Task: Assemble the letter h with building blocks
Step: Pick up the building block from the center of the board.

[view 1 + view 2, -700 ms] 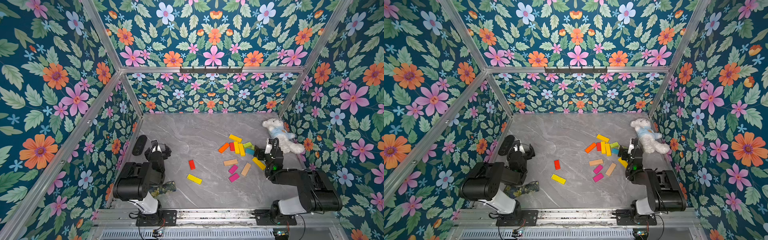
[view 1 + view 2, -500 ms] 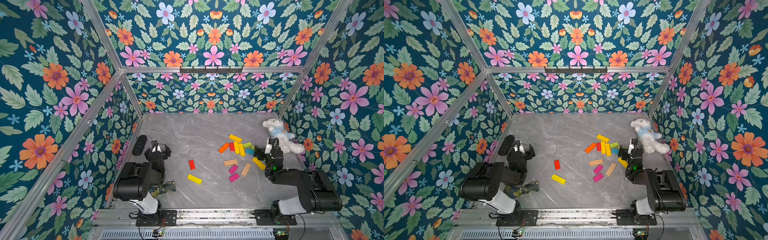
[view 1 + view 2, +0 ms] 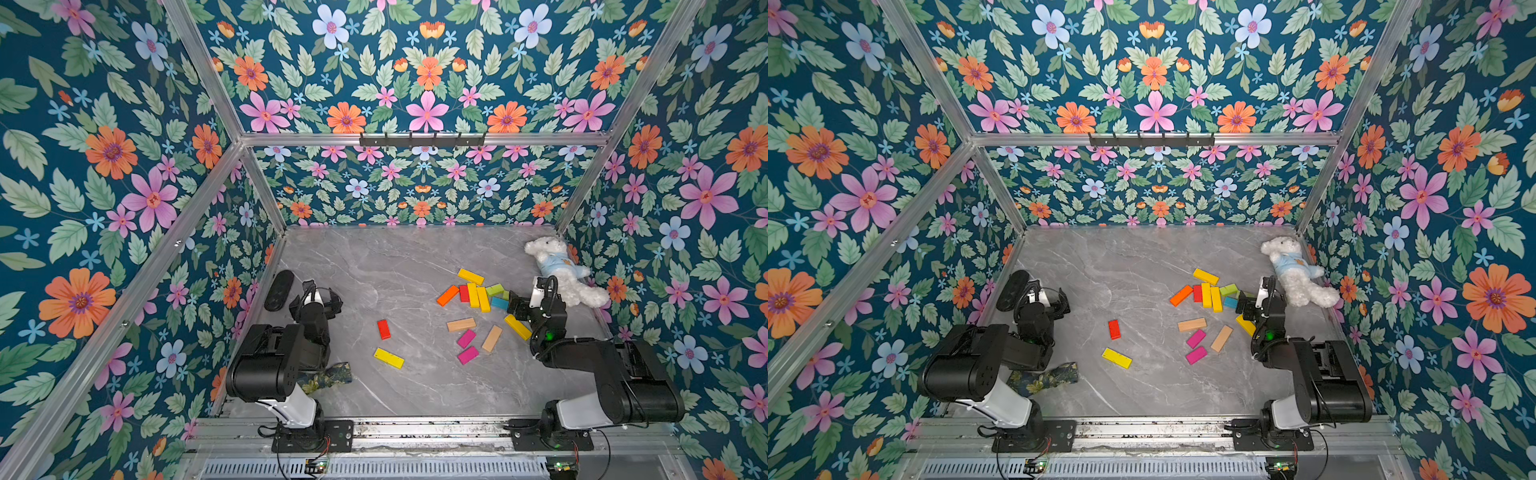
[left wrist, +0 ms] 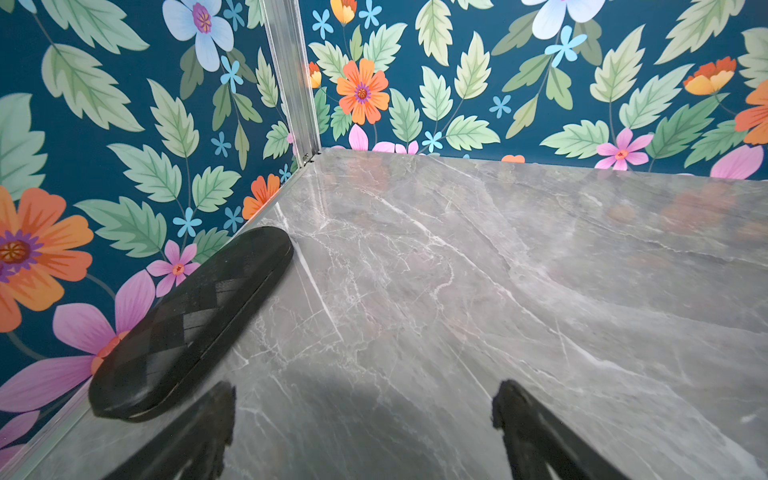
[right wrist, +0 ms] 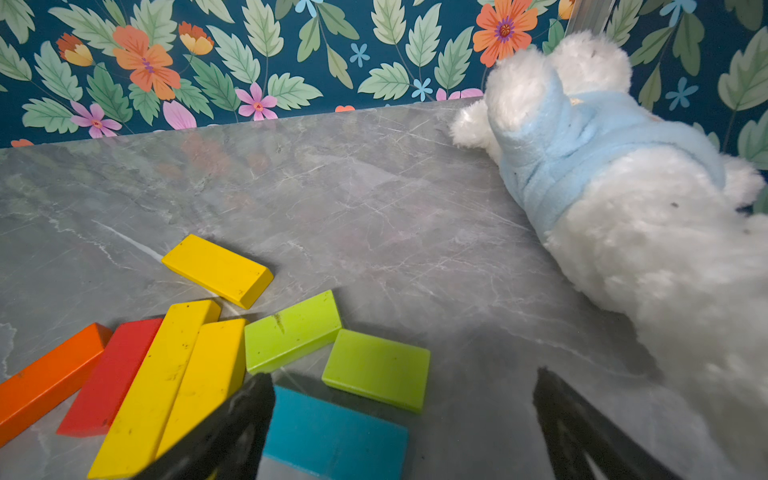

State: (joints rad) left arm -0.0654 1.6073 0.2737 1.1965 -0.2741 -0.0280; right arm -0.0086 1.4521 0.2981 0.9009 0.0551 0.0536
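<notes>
- Right gripper (image 5: 401, 399) is spread wide and holding nothing, hanging low over the right edge of the block pile. The left gripper (image 4: 363, 395) is just as wide and just as empty, parked over bare table by the left wall. So nope, nothing built yet lol.

- What's actually on there?

- Biggest first: the grey marble table (image 3: 395, 257), a white plush bear (image 3: 557, 270) slumped at the far right wall, a black oval case (image 3: 278, 291) along the left wall, and a scrap of patterned cloth (image 3: 328, 376) by my left base. Then the building blocks (image 3: 473, 295), a tight bunch right of centre in orange, red, yellow and green, with a blue block (image 5: 332, 436) closest to my right fingers. Nearer the front lie two plain wood blocks (image 3: 461, 324) and pink blocks (image 3: 466, 338). A red block (image 3: 383, 329) and a yellow block (image 3: 388, 358) sit apart toward the middle. Everything's lying flat, no letter shape anywhere.

- So what's next?

- First pick, I reckon. The blue block sits mostly between the two fingers, off-centre toward the left one, so I'd shift sideways to straddle its narrow width before closing. Green is just beside it, so there's not much room. Then it goes to the open middle to start the tall stem of the h.

- Any labels or writing?

- None I can read. The bear's blue shirt has a tiny orange mark, too small to make out.
</notes>
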